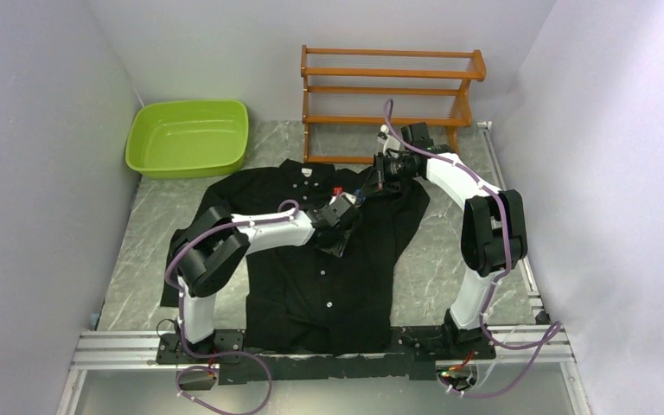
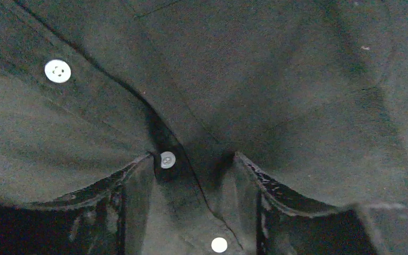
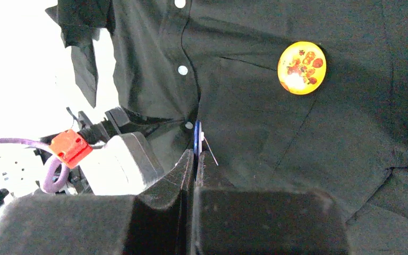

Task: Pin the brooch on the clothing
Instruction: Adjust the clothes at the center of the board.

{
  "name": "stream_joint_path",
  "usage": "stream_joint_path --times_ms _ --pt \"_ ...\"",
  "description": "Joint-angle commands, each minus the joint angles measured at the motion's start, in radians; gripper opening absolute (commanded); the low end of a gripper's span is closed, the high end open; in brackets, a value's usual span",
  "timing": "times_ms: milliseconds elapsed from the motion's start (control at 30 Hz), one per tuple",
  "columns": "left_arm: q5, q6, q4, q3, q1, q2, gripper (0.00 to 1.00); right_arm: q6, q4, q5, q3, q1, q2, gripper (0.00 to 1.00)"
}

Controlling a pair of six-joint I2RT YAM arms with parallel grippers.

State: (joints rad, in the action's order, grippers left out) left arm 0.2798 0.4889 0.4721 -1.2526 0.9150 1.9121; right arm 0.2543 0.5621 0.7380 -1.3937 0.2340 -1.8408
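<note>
The brooch (image 3: 302, 68) lies on the clothing's (image 3: 255, 133) chest, near the button line. Fastening looks unfinished, though: the right gripper (image 3: 195, 159), reaching in from the far right, is clenched on a blue pin piece (image 3: 197, 135). The left gripper (image 2: 194, 170), stretched low across the shirt, has its jaws apart at the placket.

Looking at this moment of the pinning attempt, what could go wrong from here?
1. The right gripper is shut on only the thin edge of the blue piece; it could twist or slip out.
2. Its bare pin sticks out beside the placket of the shirt and might snag cloth in the wrong place.
3. The left gripper stands open against bunched fabric; moving it may drag the shirt and shift the orange brooch, whose fastening is hidden.
</note>
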Motion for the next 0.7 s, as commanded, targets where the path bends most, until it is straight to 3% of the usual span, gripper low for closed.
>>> stream_joint_path --times_ms 0,267,367,567,667 --pt "0.002 -0.035 0.098 0.086 0.014 0.057 0.54 -0.007 -0.019 0.003 -0.002 0.001 0.034 0.00" --pt "-0.083 -0.014 0.114 0.250 0.054 -0.077 0.37 -0.012 -0.019 0.037 0.008 0.008 0.035 0.00" --pt "-0.093 0.017 0.152 0.298 0.079 -0.133 0.35 -0.028 -0.003 0.045 0.001 0.022 0.030 0.00" --pt "-0.090 0.063 0.246 0.366 0.126 -0.281 0.37 -0.076 0.057 0.060 -0.036 0.072 -0.011 0.00" --pt "-0.066 0.077 0.274 0.374 0.131 -0.375 0.52 -0.099 0.095 0.078 -0.064 0.092 -0.047 0.00"
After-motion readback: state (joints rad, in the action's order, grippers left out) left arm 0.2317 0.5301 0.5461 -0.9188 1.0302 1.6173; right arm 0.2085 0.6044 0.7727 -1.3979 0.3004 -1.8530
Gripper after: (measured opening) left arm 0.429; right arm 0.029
